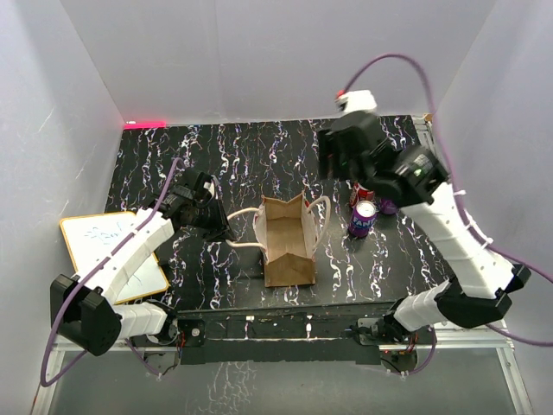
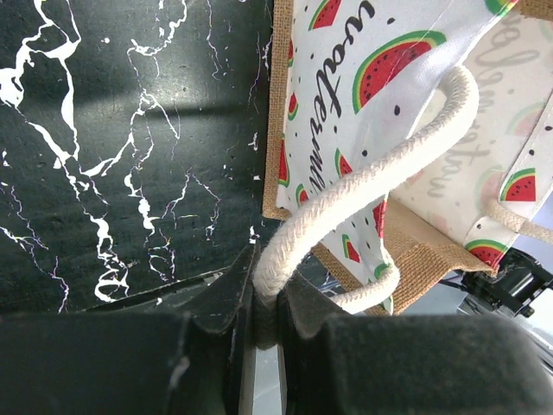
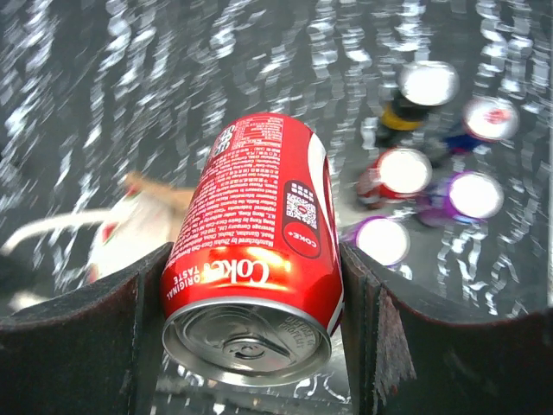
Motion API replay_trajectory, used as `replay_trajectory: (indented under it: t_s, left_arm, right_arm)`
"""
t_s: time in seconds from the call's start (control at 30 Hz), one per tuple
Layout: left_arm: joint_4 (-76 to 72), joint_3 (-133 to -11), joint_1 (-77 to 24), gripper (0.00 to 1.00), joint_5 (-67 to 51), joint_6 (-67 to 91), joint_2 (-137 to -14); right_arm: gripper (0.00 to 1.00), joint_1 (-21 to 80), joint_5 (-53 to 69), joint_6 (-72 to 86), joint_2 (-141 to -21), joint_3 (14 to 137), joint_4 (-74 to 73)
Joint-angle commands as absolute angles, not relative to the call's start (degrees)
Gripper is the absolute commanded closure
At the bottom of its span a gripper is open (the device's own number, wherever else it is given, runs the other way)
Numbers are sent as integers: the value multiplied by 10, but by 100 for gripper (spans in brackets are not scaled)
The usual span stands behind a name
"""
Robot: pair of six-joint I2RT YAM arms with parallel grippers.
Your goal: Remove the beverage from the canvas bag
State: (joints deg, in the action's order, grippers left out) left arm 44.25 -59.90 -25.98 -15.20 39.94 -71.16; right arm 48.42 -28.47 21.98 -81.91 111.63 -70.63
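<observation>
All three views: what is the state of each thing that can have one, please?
left gripper: shut on handle.
right gripper: shut on Coke can.
Coke can: out of the bag, held in the air.
bag: upright, mouth open, handle pulled left.
cans: five, standing upright.
board: lying flat, written on.

We are finding bright, even lighting; the right wrist view is blurring the table (image 3: 130, 69), and glare is whitening far cans (image 3: 429, 82).
</observation>
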Motion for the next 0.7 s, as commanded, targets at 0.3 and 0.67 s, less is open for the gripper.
replay_trajectory:
  t_s: [0.3, 0.67]
  left_arm:
    - [470, -638, -258, 100, -155, 365, -737]
    - [509, -684, -258, 100, -159, 328, -770]
  right_arm:
    - [92, 20, -229, 223, -771, 867, -632]
    - [92, -66, -77, 248, -779, 663, -490]
